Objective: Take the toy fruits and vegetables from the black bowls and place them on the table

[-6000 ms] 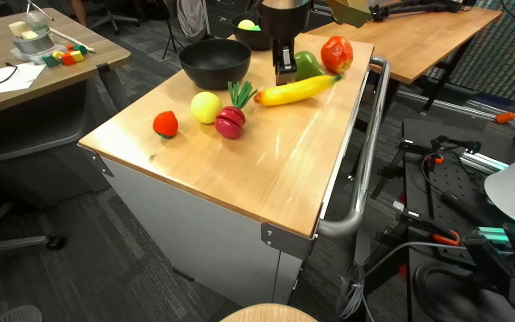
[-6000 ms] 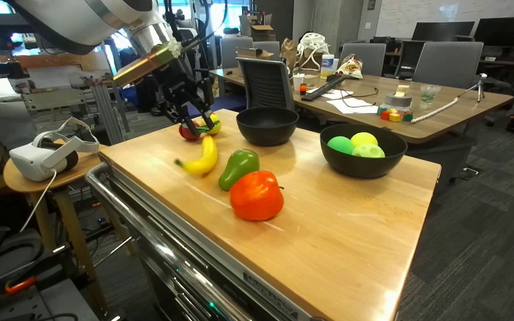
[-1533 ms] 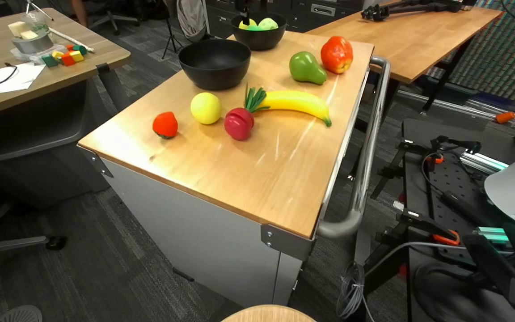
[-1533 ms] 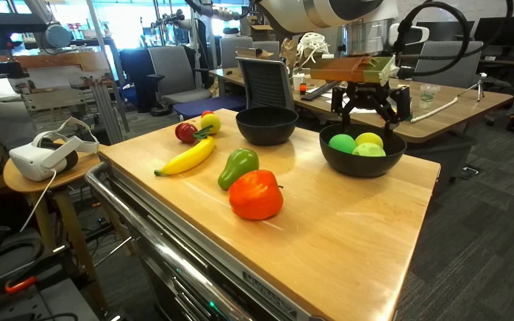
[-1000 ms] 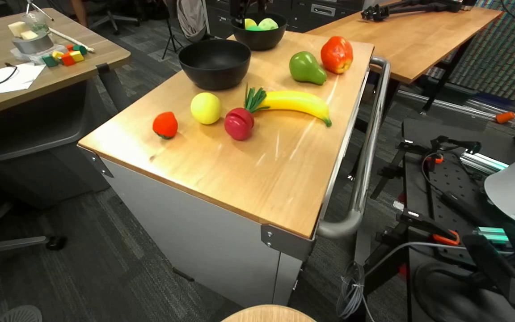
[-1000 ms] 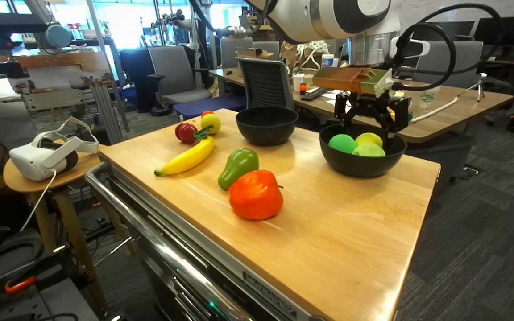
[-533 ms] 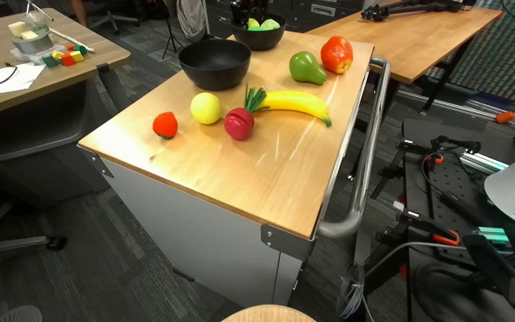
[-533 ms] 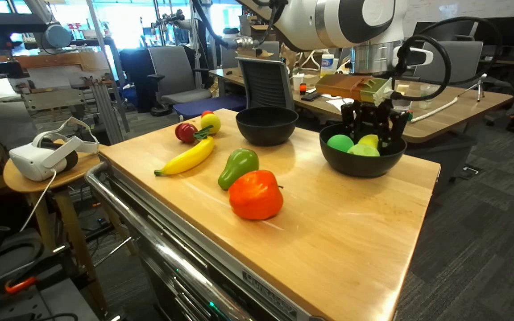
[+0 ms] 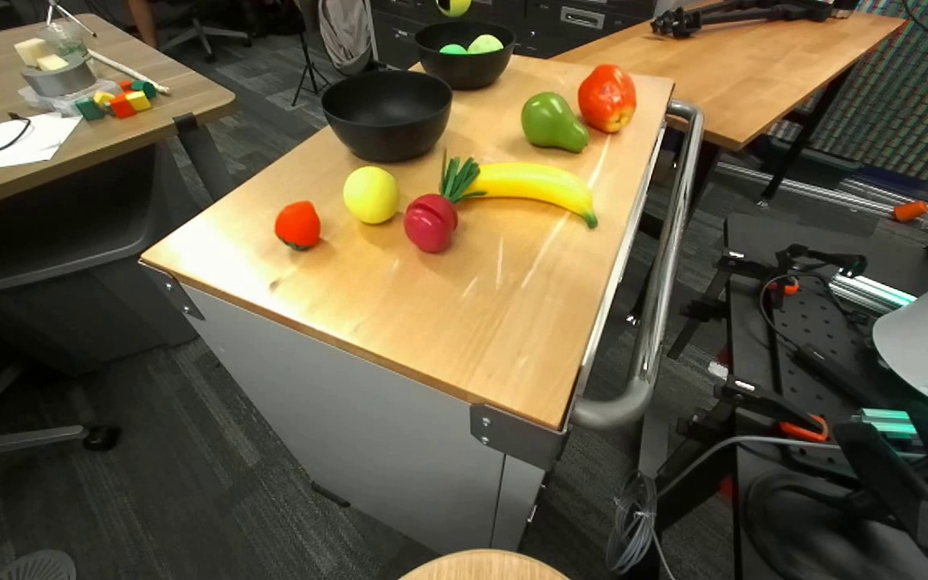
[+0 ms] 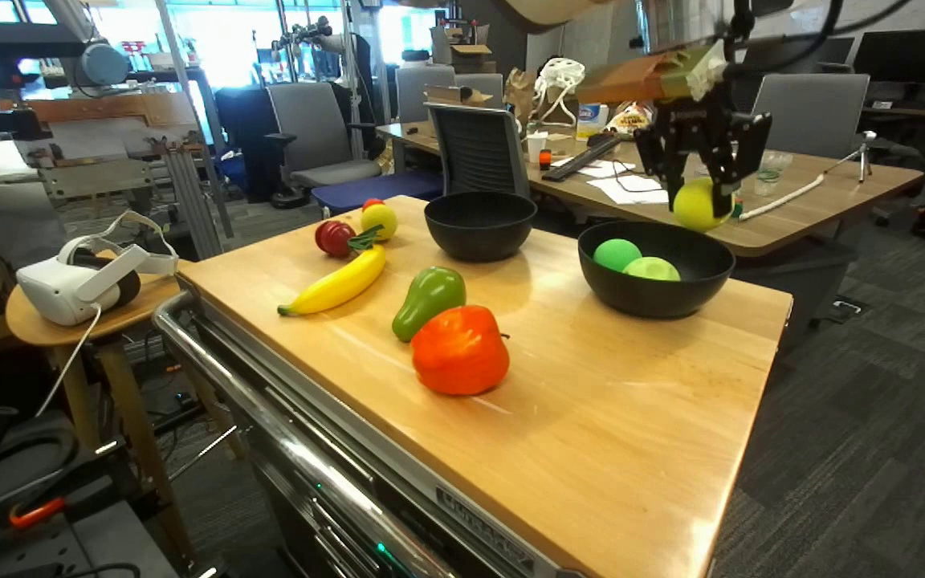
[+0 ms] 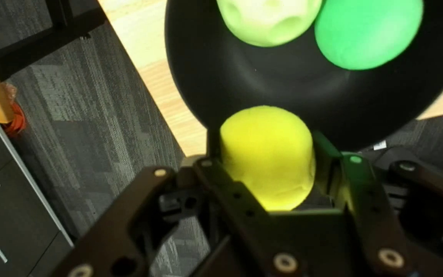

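My gripper [image 10: 700, 193] is shut on a yellow ball [image 11: 267, 154] and holds it just above the far rim of a black bowl [image 10: 631, 301]. The ball also shows at the top of an exterior view [image 9: 454, 6]. A green ball [image 11: 367, 30] and a dimpled light green ball [image 11: 271, 19] lie in that bowl. A second black bowl [image 10: 480, 233] looks empty. On the table lie a banana [image 10: 338, 281], a green pear [image 10: 432, 301], an orange-red pepper [image 10: 461, 352], a red radish [image 9: 430, 224], another yellow ball [image 9: 371, 195] and a strawberry [image 9: 298, 225].
The wooden cart top [image 10: 591, 433] has a metal rail [image 10: 302, 457] along one side. A desk with loose items [image 10: 848, 172] stands behind the bowls. A stool with a white headset [image 10: 97, 269] stands beside the cart.
My gripper has moved from the radish and banana to the filled bowl, shut on the yellow ball and lifted it out. The banana has turned and the radish shifted since 6 s ago.
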Controlling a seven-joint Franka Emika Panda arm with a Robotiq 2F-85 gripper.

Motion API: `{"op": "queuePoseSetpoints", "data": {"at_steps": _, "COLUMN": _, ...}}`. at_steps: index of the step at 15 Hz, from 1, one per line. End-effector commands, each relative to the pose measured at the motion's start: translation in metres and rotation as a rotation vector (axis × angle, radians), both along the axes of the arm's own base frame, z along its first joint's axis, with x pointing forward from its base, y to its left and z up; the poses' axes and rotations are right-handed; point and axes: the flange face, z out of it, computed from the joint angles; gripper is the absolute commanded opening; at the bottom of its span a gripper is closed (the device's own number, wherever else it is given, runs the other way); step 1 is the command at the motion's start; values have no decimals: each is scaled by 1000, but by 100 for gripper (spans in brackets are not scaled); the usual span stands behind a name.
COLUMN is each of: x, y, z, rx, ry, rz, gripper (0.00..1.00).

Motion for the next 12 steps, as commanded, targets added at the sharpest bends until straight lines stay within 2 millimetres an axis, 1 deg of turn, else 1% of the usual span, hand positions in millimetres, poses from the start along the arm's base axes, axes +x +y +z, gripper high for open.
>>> {"op": "queuePoseSetpoints", "data": {"at_steps": 1, "x": -40, "y": 39, "z": 56, "rx": 26, "ry": 0, "rz": -51, "gripper": 29}}
{"op": "queuePoseSetpoints", "data": {"at_steps": 3, "x": -60, "y": 63, "z": 65, "rx": 98, "ry": 53, "rz": -78, "gripper": 29}}
{"op": "queuePoseSetpoints", "data": {"at_steps": 6, "x": -83, "y": 96, "z": 64, "rx": 149, "ry": 112, "rz": -124, "gripper": 29}}
{"op": "queuePoseSetpoints", "data": {"at_steps": 9, "x": -96, "y": 121, "z": 51, "rx": 196, "ry": 146, "rz": -155, "gripper": 29}}
{"op": "queuePoseSetpoints", "data": {"at_steps": 12, "x": -100, "y": 145, "z": 29, "rx": 234, "ry": 174, "rz": -158, "gripper": 29}}
